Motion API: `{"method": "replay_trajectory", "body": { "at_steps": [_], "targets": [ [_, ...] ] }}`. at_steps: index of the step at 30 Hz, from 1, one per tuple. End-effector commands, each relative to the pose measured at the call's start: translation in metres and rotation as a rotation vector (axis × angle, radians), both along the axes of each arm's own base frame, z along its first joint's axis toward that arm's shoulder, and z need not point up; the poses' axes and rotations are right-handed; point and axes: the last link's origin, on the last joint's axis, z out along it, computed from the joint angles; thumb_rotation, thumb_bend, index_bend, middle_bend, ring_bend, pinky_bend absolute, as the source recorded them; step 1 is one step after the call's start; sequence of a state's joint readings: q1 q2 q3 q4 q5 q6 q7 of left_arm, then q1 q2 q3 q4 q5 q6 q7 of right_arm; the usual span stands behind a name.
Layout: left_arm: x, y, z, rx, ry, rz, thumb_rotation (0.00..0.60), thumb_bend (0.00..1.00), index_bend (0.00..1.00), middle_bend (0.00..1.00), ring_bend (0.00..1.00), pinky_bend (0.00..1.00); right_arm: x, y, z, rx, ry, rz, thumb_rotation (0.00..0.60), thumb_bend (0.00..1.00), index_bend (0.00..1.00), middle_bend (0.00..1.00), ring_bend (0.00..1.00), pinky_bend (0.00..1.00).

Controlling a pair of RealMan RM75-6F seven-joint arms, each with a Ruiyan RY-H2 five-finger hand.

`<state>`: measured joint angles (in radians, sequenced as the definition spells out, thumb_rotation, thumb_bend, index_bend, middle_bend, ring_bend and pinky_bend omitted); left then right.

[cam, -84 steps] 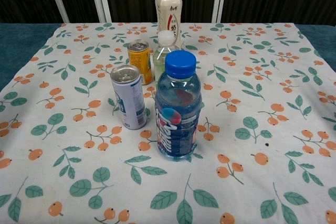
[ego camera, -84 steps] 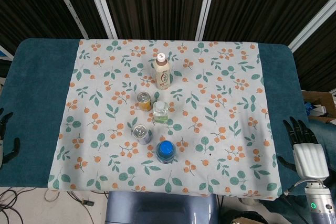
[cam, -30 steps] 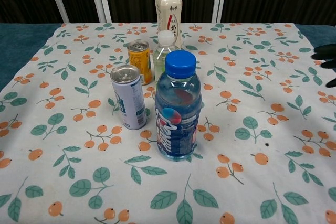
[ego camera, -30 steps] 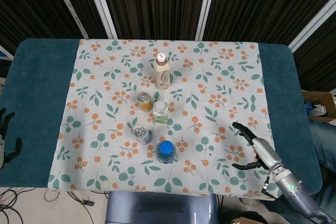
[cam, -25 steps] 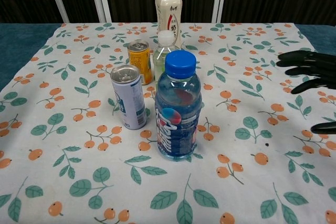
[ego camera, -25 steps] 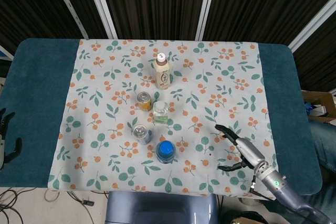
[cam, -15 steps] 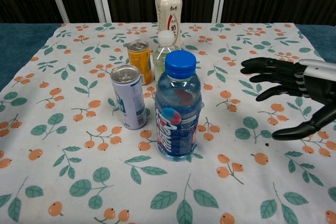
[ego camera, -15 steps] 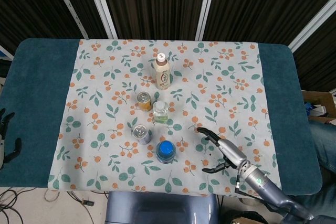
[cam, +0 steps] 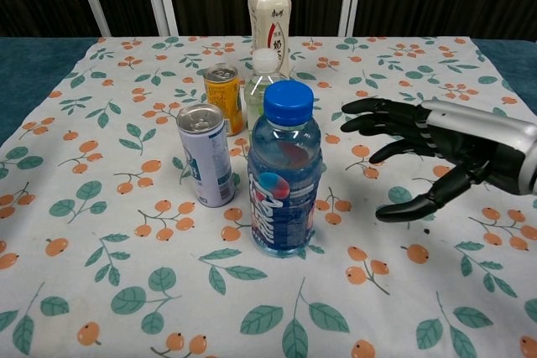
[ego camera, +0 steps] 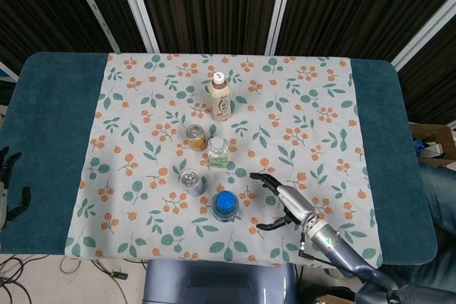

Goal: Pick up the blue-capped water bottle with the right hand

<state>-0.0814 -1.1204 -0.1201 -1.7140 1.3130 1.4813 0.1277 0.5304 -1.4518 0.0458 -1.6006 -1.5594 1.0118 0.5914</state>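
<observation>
1. The blue-capped water bottle [cam: 284,175] is standing upright near the front edge of the counter [ego camera: 53,140], on the fruit-patterned cloth [cam: 109,291].
2. The right hand [cam: 436,150] is hovering just beside the bottle on its right, not touching it, with its fingers [cam: 369,107] spread apart and holding nothing.
3. A silver can [cam: 205,154] is standing just left of the bottle; an orange can [cam: 223,96], a small clear bottle [cam: 263,75] and a tall beige bottle [cam: 268,14] are standing behind.
4. The left hand [ego camera: 8,186] is hovering at the counter's far left edge, fingers apart and empty.
</observation>
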Motion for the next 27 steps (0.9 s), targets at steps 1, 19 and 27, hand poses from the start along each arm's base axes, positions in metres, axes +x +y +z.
{"method": "replay_trajectory", "body": {
  "at_steps": [1, 19, 27],
  "targets": [
    [0.0, 0.0, 0.0, 0.0, 0.0, 0.0, 0.6, 0.47, 0.12, 0.0, 0.03, 0.0, 0.008, -0.001, -0.007, 0.008, -0.004, 0.001, 0.6, 0.16, 0.11, 0.15, 0.09, 0.18],
    [-0.001, 0.0, 0.0, -0.001, -0.001, 0.006, 0.6, 0.47, 0.12, 0.0, 0.03, 0.0, 0.032, -0.007, -0.041, 0.03, -0.036, -0.009, 0.6, 0.23, 0.22, 0.26, 0.18, 0.18],
    [-0.001, 0.001, 0.0, -0.005, 0.0, 0.011, 0.6, 0.47, 0.12, 0.0, 0.03, 0.0, 0.039, -0.006, -0.048, 0.036, -0.047, 0.003, 0.6, 0.22, 0.24, 0.27, 0.19, 0.18]
  ]
}}
